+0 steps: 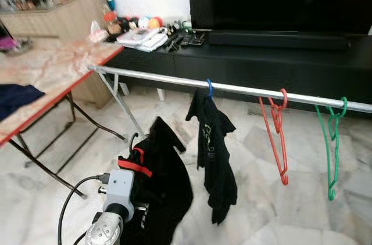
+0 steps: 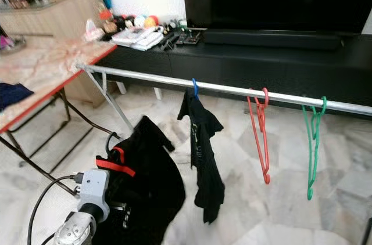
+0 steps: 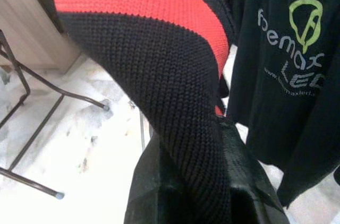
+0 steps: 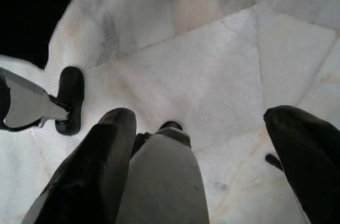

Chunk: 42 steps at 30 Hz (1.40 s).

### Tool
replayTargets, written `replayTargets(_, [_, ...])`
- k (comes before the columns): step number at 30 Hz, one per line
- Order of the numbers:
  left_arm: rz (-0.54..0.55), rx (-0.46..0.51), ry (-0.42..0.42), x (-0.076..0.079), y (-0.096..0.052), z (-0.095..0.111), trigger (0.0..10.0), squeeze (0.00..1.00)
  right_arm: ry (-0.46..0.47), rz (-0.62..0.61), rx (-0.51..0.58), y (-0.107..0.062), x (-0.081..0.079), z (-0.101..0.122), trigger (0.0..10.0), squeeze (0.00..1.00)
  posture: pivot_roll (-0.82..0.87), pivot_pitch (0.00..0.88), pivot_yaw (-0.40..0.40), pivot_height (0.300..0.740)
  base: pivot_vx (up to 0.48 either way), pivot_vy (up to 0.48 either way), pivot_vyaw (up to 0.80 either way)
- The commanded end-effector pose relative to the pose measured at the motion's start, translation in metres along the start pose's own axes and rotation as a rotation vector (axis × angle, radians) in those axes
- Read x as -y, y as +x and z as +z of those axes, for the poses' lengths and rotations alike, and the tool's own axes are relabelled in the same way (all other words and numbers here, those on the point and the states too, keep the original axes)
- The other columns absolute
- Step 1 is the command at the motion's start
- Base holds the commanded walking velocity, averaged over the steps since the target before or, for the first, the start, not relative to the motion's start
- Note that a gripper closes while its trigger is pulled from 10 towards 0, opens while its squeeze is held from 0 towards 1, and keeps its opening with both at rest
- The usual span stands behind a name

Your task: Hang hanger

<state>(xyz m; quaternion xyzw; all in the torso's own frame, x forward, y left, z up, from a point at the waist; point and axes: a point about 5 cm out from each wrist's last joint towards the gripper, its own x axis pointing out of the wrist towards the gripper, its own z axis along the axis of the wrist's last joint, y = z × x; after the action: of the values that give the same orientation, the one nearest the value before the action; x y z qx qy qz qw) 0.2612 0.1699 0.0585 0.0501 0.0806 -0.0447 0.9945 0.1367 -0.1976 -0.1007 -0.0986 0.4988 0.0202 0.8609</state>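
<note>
1. Low at the left, the left gripper [image 3: 186, 181] is clamped on a black-and-red knit garment [image 1: 160, 175] (a dark hanger hook [image 1: 133, 139] pokes up from its top), held below the silver rail [image 1: 244, 89].
2. On the rail hang a black shirt [image 1: 214, 152] on a blue hanger [image 1: 209, 88], a red hanger [image 1: 278, 134] and a green hanger [image 1: 332, 146].
3. Over the marble floor [image 4: 212, 65], the right gripper [image 4: 207, 155] moves empty, fingers apart.

rail [image 1: 244, 89]: shiny metal | garment [image 3: 159, 70]: coarse knit cloth | floor [image 4: 202, 75]: glossy marble
</note>
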Motion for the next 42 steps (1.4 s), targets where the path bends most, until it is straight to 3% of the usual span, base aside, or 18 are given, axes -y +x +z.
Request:
replayTargets(1, [0.023, 0.028, 0.001, -0.0046, 0.0017, 0.0075, 10.0, 0.00, 0.007, 0.008, 0.000, 0.0002, -0.0032, 0.0002, 10.0, 0.00, 0.00, 0.053, 0.074, 0.740, 0.000, 0.000, 0.00])
replayTargets(8, [0.036, 0.015, -0.014, -0.0062, 0.0020, 0.0061, 10.0, 0.00, 0.015, 0.009, 0.002, 0.0001, -0.0033, 0.0003, 10.0, 0.00, 0.00, 0.054, 0.072, 0.740, 0.000, 0.000, 0.00])
replayTargets(42, [0.036, 0.012, -0.019, -0.0051, 0.0033, 0.0073, 10.0, 0.00, 0.027, 0.014, 0.006, 0.0000, -0.0035, 0.0003, 10.0, 0.00, 0.00, 0.055, 0.072, 0.740, 0.000, 0.437, 0.00])
